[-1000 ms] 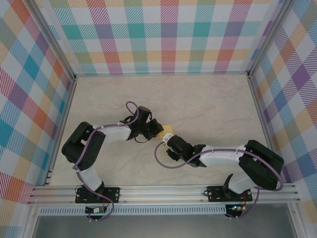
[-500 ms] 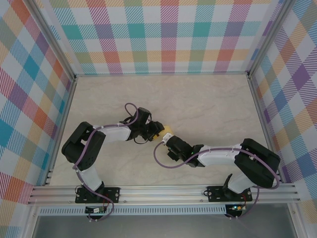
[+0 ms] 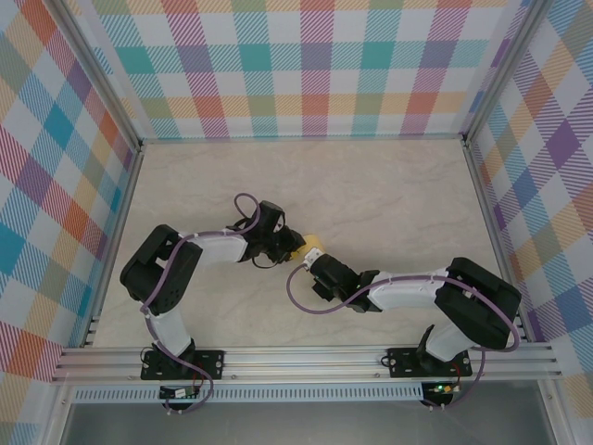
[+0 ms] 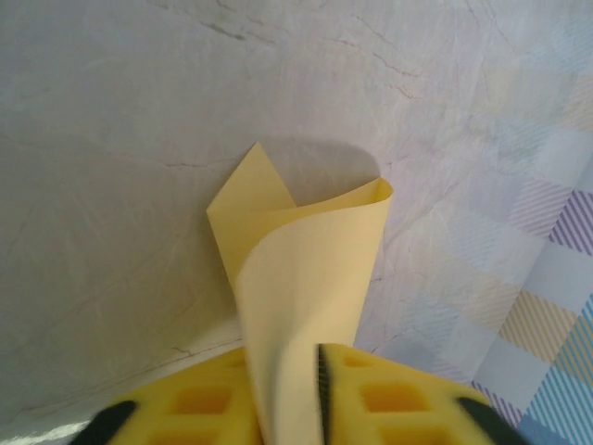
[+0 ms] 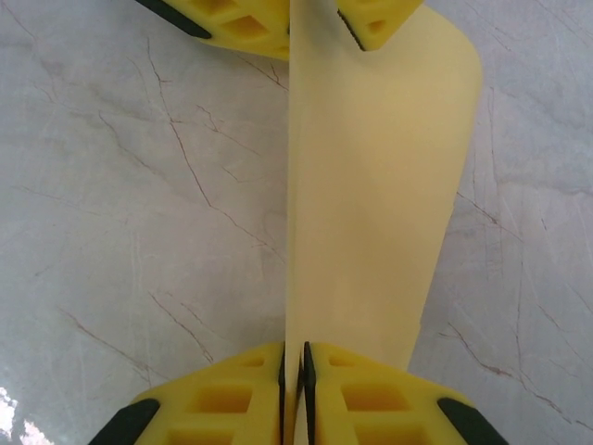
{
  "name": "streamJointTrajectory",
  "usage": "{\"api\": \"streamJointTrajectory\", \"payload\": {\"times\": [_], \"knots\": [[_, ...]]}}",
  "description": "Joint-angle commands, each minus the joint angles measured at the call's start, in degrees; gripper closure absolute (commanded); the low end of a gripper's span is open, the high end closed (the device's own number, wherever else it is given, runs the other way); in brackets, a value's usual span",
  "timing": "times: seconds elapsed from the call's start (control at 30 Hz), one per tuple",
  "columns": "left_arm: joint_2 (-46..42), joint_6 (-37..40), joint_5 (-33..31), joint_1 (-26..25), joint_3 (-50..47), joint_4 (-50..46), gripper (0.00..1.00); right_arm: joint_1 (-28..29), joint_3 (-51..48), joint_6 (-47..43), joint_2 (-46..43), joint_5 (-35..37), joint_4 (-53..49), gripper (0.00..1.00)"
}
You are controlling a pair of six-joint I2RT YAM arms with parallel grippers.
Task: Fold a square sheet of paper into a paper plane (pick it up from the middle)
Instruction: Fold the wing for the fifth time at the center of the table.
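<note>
the right gripper (image 5: 293, 385) was pinching one edge of the thin yellow square sheet of paper (image 5: 371, 185), and the left gripper (image 4: 298, 399) was closing on the opposite edge; the sheet curled between them over the pale marbled table (image 3: 398, 195), near its middle

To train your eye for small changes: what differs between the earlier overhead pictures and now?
The left pincer stayed about as far from the right pincer, and about as much of the thin yellow square sheet of paper shows between them. The right arm's black elbow edged left. The right pincer grips the sheet now; the left is still slightly open around it. The pale marbled table is unchanged.
</note>
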Motion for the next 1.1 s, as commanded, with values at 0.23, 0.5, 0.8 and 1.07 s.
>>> {"api": "streamJointTrajectory", "payload": {"times": [0.23, 0.5, 0.8, 1.07], "knots": [[0.3, 3.4, -1.2, 1.5, 4.5, -7.9, 1.0, 0.3, 0.4, 1.7, -0.9, 1.1, -1.4, 0.77], [0.7, 4.0, -0.6, 1.8, 5.3, -8.4, 1.0, 0.3, -0.1, 1.8, -2.0, 1.3, -1.4, 0.79], [0.5, 4.3, -0.2, 1.9, 5.4, -8.7, 1.0, 0.3, 1.7, 1.4, 0.6, 1.8, -1.1, 0.77], [0.2, 4.6, -0.3, 1.8, 5.3, -9.1, 1.0, 0.3, 2.0, 1.5, 0.7, 2.3, -1.5, 0.85]]}}
